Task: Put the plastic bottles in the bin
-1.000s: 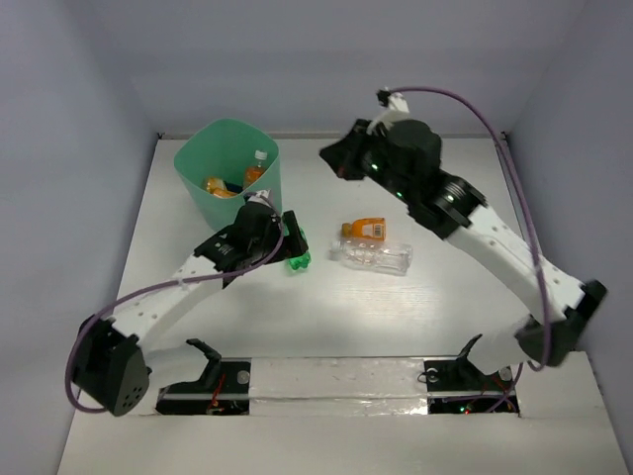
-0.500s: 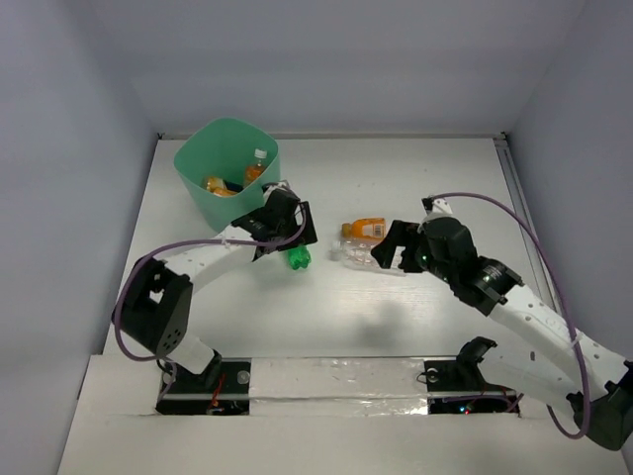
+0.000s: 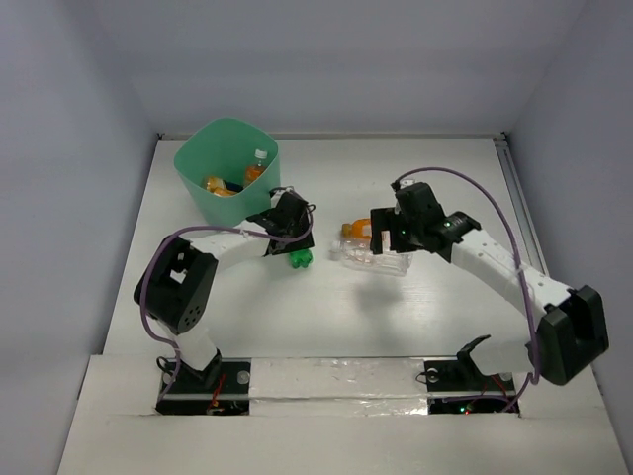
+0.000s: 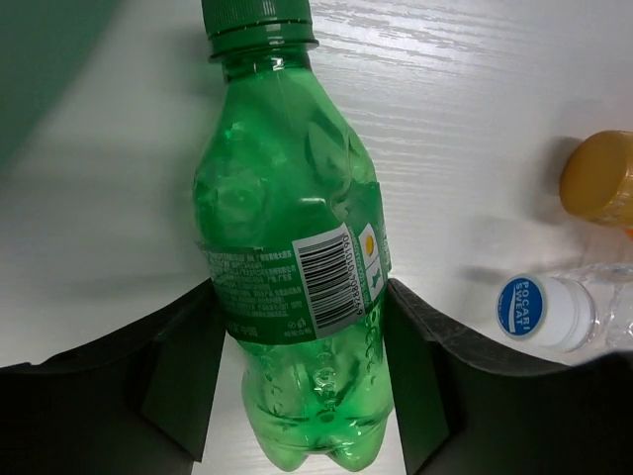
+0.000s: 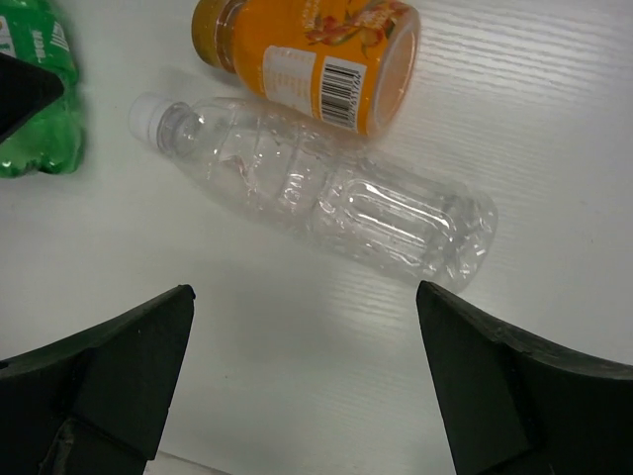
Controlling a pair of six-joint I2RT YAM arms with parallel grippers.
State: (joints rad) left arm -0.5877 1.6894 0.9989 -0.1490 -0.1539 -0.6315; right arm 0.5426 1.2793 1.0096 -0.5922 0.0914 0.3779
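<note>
A green plastic bottle [image 4: 287,228] lies on the white table with its cap toward the bin; it also shows from above [image 3: 299,259]. My left gripper [image 4: 302,297] [image 3: 292,247] has both pads pressed against the bottle's lower body. The mint-green bin [image 3: 190,168] stands at the back left, with orange bottles [image 3: 255,170] inside. A clear bottle [image 5: 346,203] [image 3: 376,259] and an orange bottle [image 5: 316,49] [image 3: 364,229] lie side by side mid-table. My right gripper [image 5: 305,297] [image 3: 388,236] hovers wide open over the clear bottle, holding nothing.
The clear bottle's blue-and-white cap [image 4: 544,312] and the orange bottle's cap [image 4: 598,178] lie just right of the green bottle. The bin's wall [image 4: 49,59] is close on its upper left. Grey walls enclose the table on three sides.
My left gripper moved onto the green bottle and narrowed against it. My right arm swung from the back down over the clear bottle, and its jaws opened wide.
</note>
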